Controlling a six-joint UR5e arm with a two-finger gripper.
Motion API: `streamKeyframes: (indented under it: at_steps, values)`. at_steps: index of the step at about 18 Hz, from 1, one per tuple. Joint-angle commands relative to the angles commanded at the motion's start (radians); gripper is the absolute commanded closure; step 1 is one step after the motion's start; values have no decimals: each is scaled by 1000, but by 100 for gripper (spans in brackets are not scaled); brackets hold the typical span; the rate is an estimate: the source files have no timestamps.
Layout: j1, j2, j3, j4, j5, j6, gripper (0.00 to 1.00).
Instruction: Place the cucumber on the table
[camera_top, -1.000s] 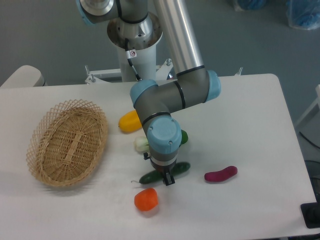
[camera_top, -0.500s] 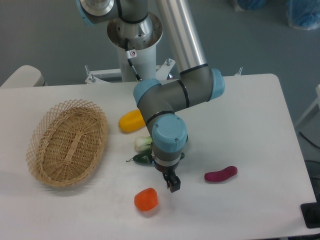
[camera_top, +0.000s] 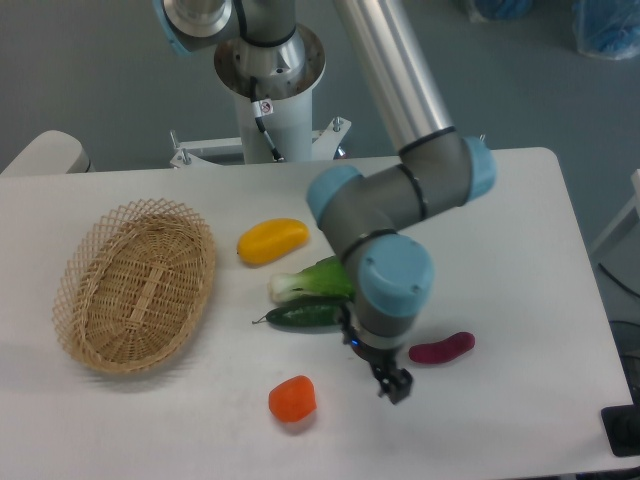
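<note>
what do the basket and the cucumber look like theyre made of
The basket: woven wicker or rattan, matte tan, judging by the open lattice rim and visible strands. The cucumber: dark green with a smooth glossy skin showing light glints; that sheen suggests a plastic toy, but a real vegetable cannot be ruled out from this view.

glossy dark cucumber (camera_top: 305, 315) on smooth matt white table (camera_top: 520, 260); rough woven wicker basket (camera_top: 135, 285).
</note>
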Motion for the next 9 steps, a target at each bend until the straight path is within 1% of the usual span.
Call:
streamKeyframes:
  at_steps: [5, 9]
  values:
    - [35, -57, 94, -12, -12, 2, 0]
    - [35, -107, 184, -38, -11, 0, 0]
